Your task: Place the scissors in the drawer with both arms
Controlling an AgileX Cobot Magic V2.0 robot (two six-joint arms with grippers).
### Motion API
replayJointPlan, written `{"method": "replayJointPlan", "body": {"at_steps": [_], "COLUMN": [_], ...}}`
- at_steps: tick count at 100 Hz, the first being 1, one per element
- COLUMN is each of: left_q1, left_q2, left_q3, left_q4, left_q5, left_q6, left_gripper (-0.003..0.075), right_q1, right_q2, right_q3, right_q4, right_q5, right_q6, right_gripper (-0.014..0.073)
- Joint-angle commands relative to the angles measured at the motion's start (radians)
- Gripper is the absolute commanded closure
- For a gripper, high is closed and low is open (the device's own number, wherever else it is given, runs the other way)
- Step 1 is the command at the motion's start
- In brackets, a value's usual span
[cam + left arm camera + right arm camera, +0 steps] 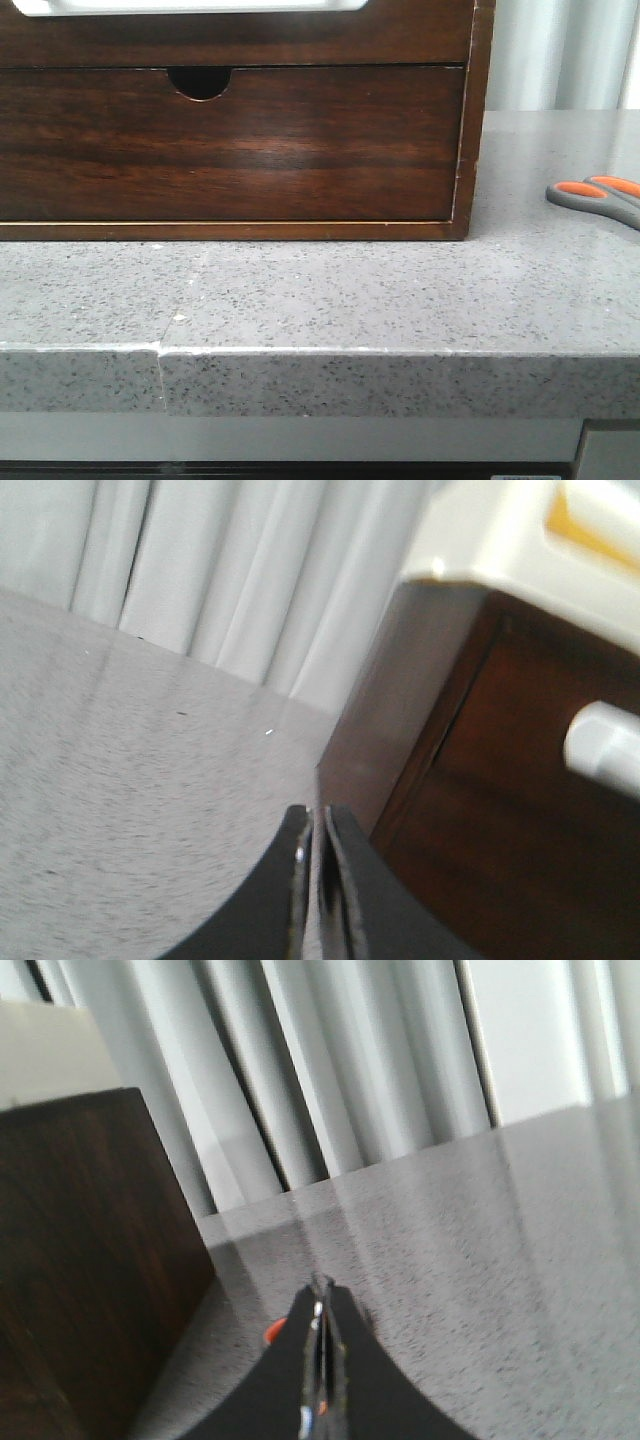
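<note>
The scissors (600, 197), with grey handles and orange lining, lie on the grey counter at the far right of the front view, partly cut off by its edge. The drawer (240, 40) is the upper one of the dark wood cabinet, closed, with its whitish handle at the top edge of the view. It also shows in the left wrist view (520, 700). My left gripper (318, 820) is shut and empty, by the cabinet's left front corner. My right gripper (321, 1288) is shut, to the right of the cabinet; an orange bit of the scissors (271, 1333) peeks out beside one finger. Neither gripper shows in the front view.
Below the drawer sits a lower drawer (230, 140) with a half-round finger notch, closed. The cabinet's right side wall (90, 1260) stands close to my right gripper. The counter has a front edge (320, 352) and white curtains (330, 1070) hang behind it.
</note>
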Motion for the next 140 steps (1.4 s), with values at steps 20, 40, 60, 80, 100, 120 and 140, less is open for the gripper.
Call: {"method": "replayJointPlan", "body": {"at_steps": [20, 40, 60, 80, 100, 120, 140], "left_q1": [-0.004, -0.004, -0.004, -0.004, -0.008, -0.07, -0.104], "left_q2": [-0.01, 0.204, 0.462, 0.699, 0.817, 0.868, 0.937], "left_q3": [-0.077, -0.346, -0.491, -0.521, -0.521, -0.528, -0.595], "left_q4": [-0.412, -0.257, -0.414, -0.991, -1.511, -1.611, -1.611], "left_q5": [0.093, 0.341, 0.473, 0.627, 0.708, 0.713, 0.728], "left_q6": [-0.016, 0.056, 0.065, 0.442, 0.678, 0.69, 0.69], "left_gripper": [0.074, 0.074, 0.0662, 0.038, 0.0398, 0.0405, 0.0405], "right_q1": [0.003, 0.003, 0.04, 0.041, 0.041, 0.041, 0.041], "right_q2": [0.005, 0.169, 0.243, 0.301, 0.328, 0.335, 0.335], "right_q3": [-0.169, -0.368, -0.437, -0.441, -0.441, -0.441, -0.441], "right_q4": [0.163, -0.015, -0.017, 0.015, 0.024, 0.026, 0.032], "right_q5": [0.273, 0.456, 0.481, 0.499, 0.5, 0.5, 0.5], "right_q6": [-0.004, -0.034, -0.034, -0.034, -0.034, -0.034, -0.034], "right_gripper": [0.0659, 0.0659, 0.0641, 0.0322, 0.0211, 0.0211, 0.0211]}}
